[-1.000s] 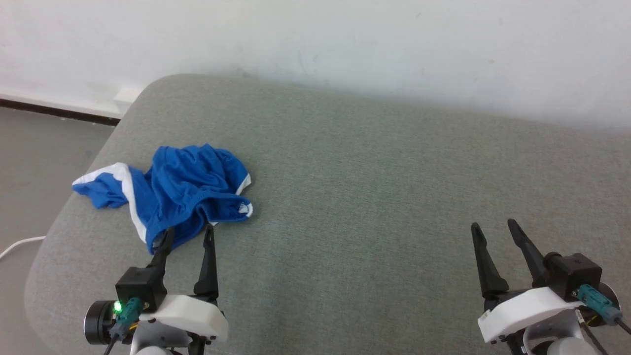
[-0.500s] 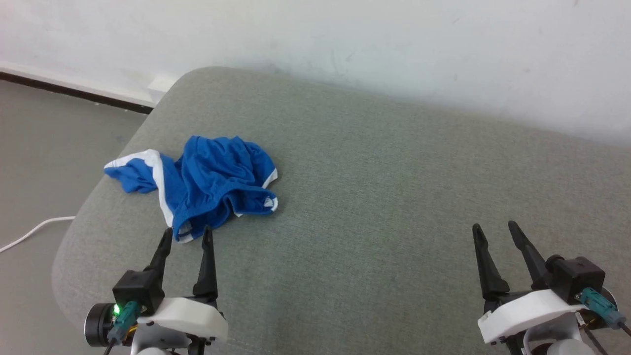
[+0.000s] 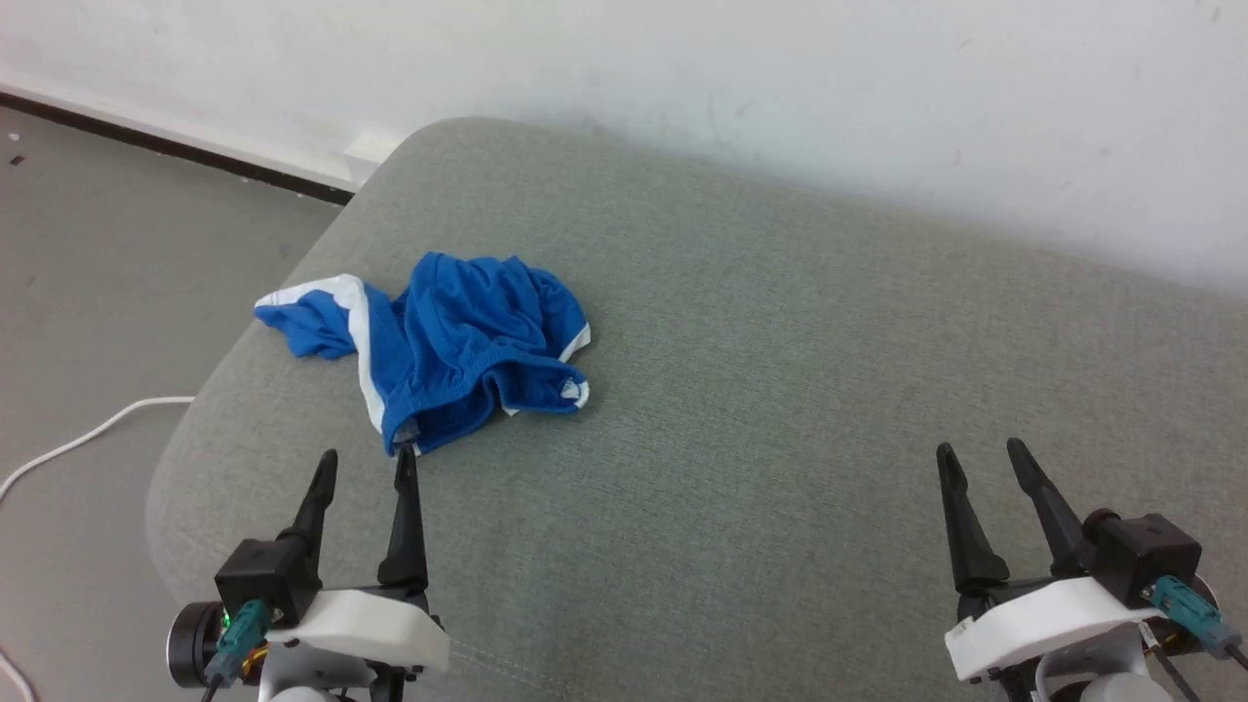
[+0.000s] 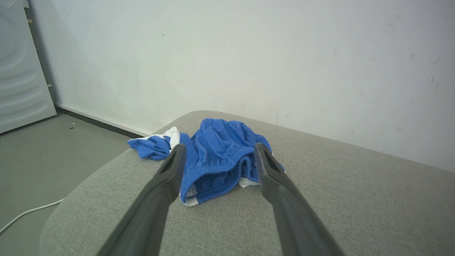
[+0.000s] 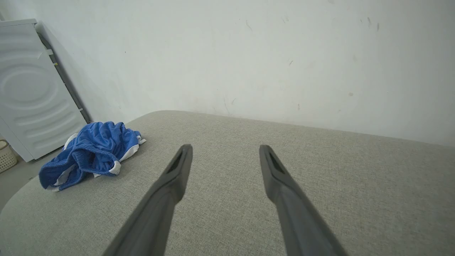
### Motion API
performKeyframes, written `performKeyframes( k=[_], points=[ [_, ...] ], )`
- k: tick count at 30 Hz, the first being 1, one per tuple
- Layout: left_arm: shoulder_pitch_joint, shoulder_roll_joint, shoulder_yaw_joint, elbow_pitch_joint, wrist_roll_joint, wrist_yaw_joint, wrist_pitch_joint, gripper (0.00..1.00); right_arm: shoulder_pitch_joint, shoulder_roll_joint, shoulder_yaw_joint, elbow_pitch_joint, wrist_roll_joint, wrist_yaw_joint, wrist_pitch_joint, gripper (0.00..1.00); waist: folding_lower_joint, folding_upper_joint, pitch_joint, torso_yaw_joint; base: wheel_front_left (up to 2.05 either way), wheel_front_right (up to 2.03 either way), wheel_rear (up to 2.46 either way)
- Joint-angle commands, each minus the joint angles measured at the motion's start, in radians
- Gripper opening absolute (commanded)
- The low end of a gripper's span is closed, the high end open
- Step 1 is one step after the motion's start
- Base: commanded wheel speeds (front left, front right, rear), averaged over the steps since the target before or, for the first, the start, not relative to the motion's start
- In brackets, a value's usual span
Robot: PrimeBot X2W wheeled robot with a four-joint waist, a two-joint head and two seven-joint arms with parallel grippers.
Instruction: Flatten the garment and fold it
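Blue shorts [image 3: 468, 336] lie bunched in a heap on the grey cushion [image 3: 780, 409], straight ahead of the left gripper [image 3: 366, 453] and just past its fingertips. Both left fingers are spread apart with a moderate gap, and nothing is held between them. From the left wrist, the gathered waistband sits right between the two tips, its opening facing them. A white-striped leg trails off beyond the left finger toward the cushion's rounded corner. Over to the right gripper [image 3: 979, 447]: fingers parted about the same, nothing in them, the shorts well off to their left. A white cable [image 3: 78, 444] snakes over the floor [image 3: 117, 244], left of the left fingers.
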Motion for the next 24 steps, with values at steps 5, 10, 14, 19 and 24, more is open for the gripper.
performKeyframes(
  k=[5,10,14,19,24],
  points=[
    [-0.022,-0.002,0.002,0.011,-0.012,0.005,-0.018,1.00,0.006,0.003,-0.005,0.011,0.015,-0.001,-0.021,1.00,0.0000,-0.0001,0.002,0.025,0.00,0.00,0.00],
    [-0.022,-0.002,0.001,0.018,-0.019,0.005,-0.028,1.00,0.008,0.003,-0.004,0.018,0.025,-0.001,-0.032,1.00,0.0000,-0.0001,0.000,0.044,0.00,0.00,0.00],
    [-0.024,-0.002,0.000,0.023,-0.026,0.004,-0.036,1.00,0.008,0.003,-0.003,0.023,0.029,-0.001,-0.040,1.00,0.0000,-0.0001,0.002,0.060,0.00,0.00,0.00],
    [-0.026,-0.002,-0.002,0.031,-0.034,0.006,-0.047,1.00,0.009,0.003,-0.004,0.041,0.018,-0.001,-0.050,1.00,0.0000,-0.0001,0.002,0.080,0.00,0.00,0.00],
    [-0.025,-0.002,-0.001,0.034,-0.035,0.007,-0.050,1.00,0.006,0.003,-0.005,0.048,-0.021,-0.001,-0.053,1.00,0.0000,-0.0001,0.002,0.080,0.00,0.00,0.00]
  ],
)
